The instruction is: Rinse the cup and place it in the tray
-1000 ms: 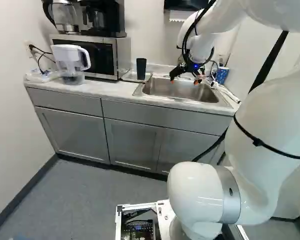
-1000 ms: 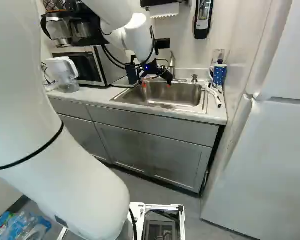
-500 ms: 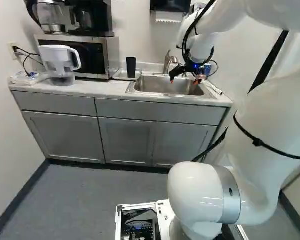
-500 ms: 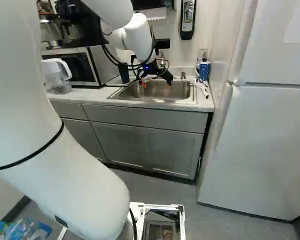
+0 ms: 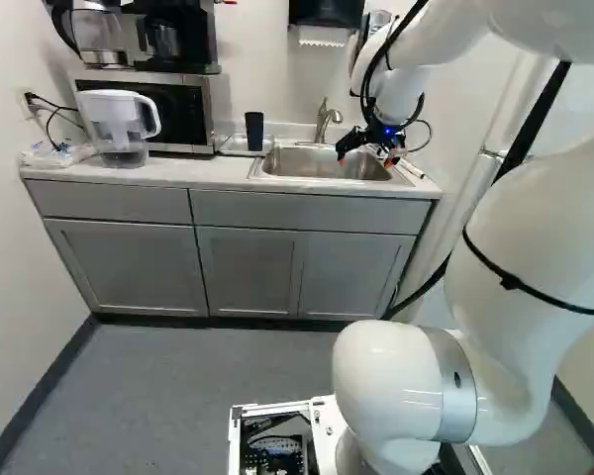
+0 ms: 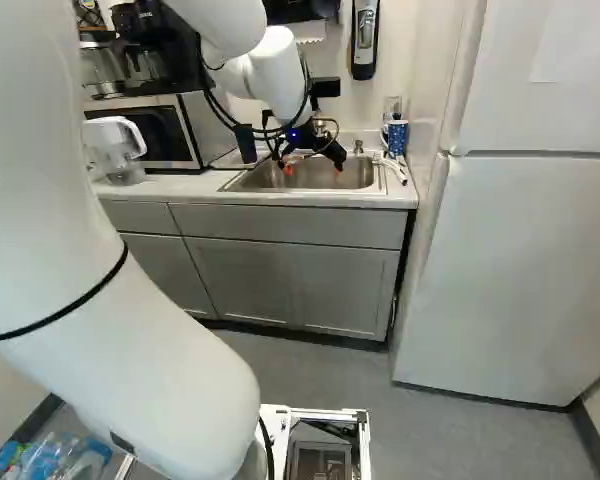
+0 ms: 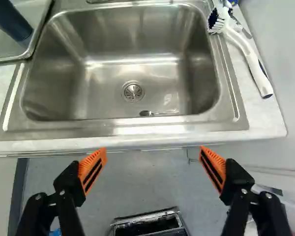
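Ahead, we see the faucet (image 5: 323, 121) behind the sink (image 7: 108, 110), the brush (image 7: 243, 45) and mug (image 6: 398, 138) to its right and the pitcher (image 5: 117, 124) before the microwave (image 5: 178, 111), while the cup (image 5: 254, 131) stands upright on the tray (image 7: 2, 48), ahead and left of our gripper (image 5: 364, 161), whose fingers are spread wide.

place: a small kitchen or kitchenette; home or workplace, the views do not settle
sink (image 7: 137, 130): one steel basin with a drain, set in a pale counter (image 5: 198, 178), a curved faucet (image 5: 323, 121) behind
cabinets (image 5: 247, 277): grey, running under the counter
appliances: microwave (image 5: 173, 119) with a coffee maker (image 5: 168, 35) on top, tall white refrigerator (image 6: 520, 260) to the right of the right base view
drinking water: filter pitcher (image 5: 117, 124) beside the microwave
washing up: white-handled brush (image 7: 246, 49) beside the sink
wall: paper towel dispenser (image 5: 325, 12), soap dispenser (image 6: 364, 40)
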